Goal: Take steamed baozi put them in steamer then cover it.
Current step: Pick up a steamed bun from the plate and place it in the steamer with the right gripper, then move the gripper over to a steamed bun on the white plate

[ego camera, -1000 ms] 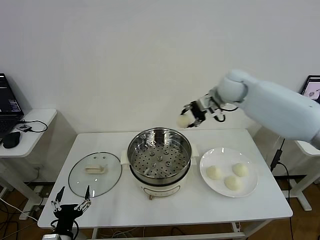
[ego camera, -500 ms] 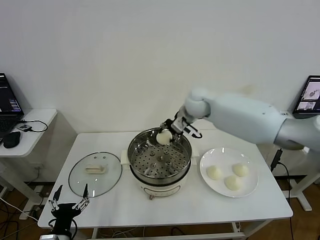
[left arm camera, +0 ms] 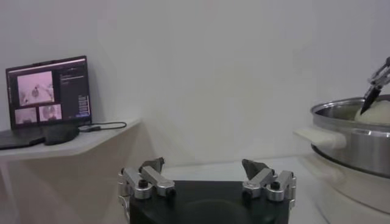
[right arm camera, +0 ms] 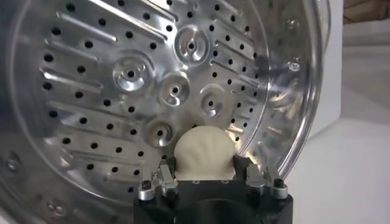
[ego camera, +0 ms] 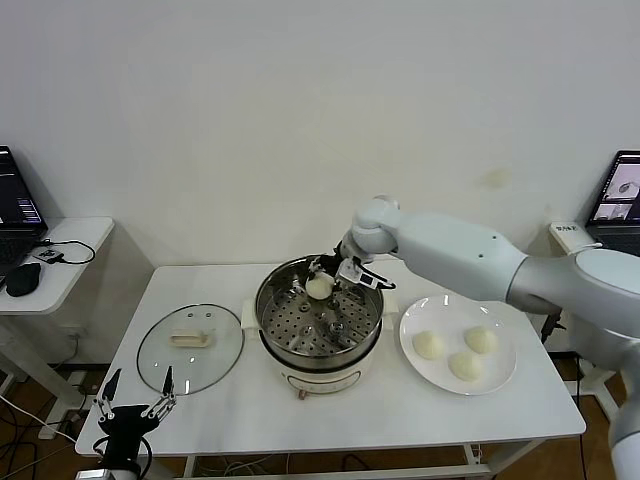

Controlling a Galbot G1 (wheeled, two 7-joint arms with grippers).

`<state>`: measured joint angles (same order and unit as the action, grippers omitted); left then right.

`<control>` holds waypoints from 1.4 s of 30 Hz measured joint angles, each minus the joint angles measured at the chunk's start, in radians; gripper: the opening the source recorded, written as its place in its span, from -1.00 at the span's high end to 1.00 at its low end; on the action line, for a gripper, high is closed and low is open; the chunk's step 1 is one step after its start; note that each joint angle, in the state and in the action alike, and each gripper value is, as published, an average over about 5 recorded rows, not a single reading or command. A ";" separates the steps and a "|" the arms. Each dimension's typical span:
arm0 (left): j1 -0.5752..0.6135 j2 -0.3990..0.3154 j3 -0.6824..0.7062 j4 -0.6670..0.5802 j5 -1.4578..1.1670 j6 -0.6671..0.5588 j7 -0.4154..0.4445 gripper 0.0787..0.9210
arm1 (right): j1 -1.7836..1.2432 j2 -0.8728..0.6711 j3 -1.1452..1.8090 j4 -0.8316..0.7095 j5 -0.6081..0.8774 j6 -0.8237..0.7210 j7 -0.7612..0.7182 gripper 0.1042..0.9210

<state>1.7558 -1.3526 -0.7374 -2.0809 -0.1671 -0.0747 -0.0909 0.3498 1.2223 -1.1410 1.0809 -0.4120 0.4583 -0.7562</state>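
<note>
The steamer (ego camera: 320, 372) stands mid-table, a shiny pot on a cream base. My right gripper (ego camera: 330, 272) reaches into its far side, opening around a steamed baozi (ego camera: 319, 288). The right wrist view shows that baozi (right arm camera: 204, 149) between both fingers, just above the perforated tray (right arm camera: 122, 91) near the pot wall. Three more baozi (ego camera: 428, 345) (ego camera: 481, 339) (ego camera: 465, 365) lie on the white plate (ego camera: 506, 352) to the right. The cover (ego camera: 160, 365), clear glass with a cream handle, lies flat left of the steamer. My left gripper (ego camera: 132, 410) is parked open off the table's front left corner.
A side desk with a laptop and mouse (ego camera: 22, 278) stands at the left, and shows in the left wrist view as a screen (left arm camera: 47, 91). Another screen (ego camera: 618, 190) is at the far right. Bare tabletop runs along the front edge (ego camera: 350, 420).
My right gripper has carried the baozi left and down, from the air behind the steamer into the pot. The left arm has stayed put.
</note>
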 measured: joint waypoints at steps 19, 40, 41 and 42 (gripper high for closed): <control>0.001 0.010 -0.004 -0.031 -0.009 0.017 -0.007 -0.77 | 0.208 -0.162 -0.098 0.249 0.355 -0.282 -0.063 -0.76; -0.012 0.067 -0.041 -0.026 -0.043 0.062 -0.018 -0.77 | 0.008 -0.743 0.120 0.603 0.519 -0.745 -0.186 -0.76; -0.012 0.068 -0.043 -0.026 -0.044 0.063 -0.017 -0.77 | -0.026 -0.754 0.143 0.601 0.507 -0.746 -0.191 -0.76; -0.012 0.070 -0.045 -0.026 -0.044 0.064 -0.016 -0.77 | -0.059 -0.762 0.166 0.596 0.495 -0.746 -0.195 -0.76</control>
<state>1.7442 -1.2830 -0.7823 -2.1064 -0.2114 -0.0111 -0.1072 0.2906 0.4601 -0.9751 1.6772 0.0830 -0.2879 -0.9510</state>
